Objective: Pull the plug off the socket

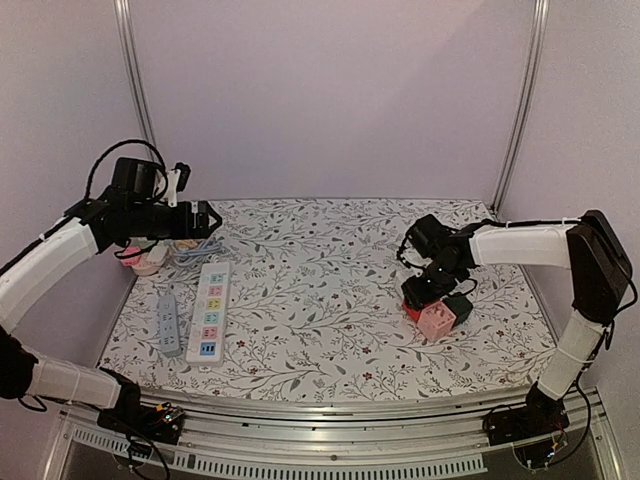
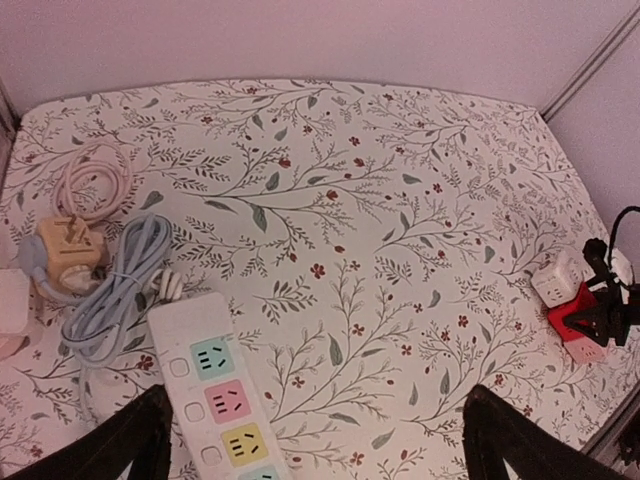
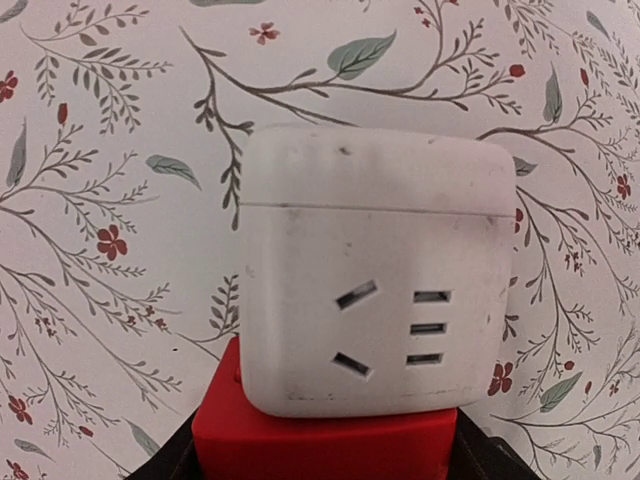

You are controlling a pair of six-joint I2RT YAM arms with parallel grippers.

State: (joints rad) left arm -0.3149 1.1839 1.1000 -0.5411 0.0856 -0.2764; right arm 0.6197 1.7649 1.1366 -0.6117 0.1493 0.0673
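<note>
A stack of cube sockets lies at the right of the table: a white cube (image 3: 375, 270) plugged onto a red cube (image 3: 320, 435), with a pink cube (image 1: 438, 319) and a dark green cube (image 1: 461, 308) beside them. My right gripper (image 1: 428, 288) is down on this stack. In the right wrist view its dark fingers (image 3: 165, 462) sit against both sides of the red cube, shut on it. My left gripper (image 2: 320, 440) is open and empty, raised over the left side of the table. The cube stack also shows far right in the left wrist view (image 2: 572, 318).
A white power strip with coloured sockets (image 1: 210, 312) and a grey strip (image 1: 169, 322) lie at the left. Behind them are a coiled blue cable (image 2: 120, 290), a pink cable (image 2: 90, 180) and a beige adapter (image 2: 68, 250). Walls close in the back and sides.
</note>
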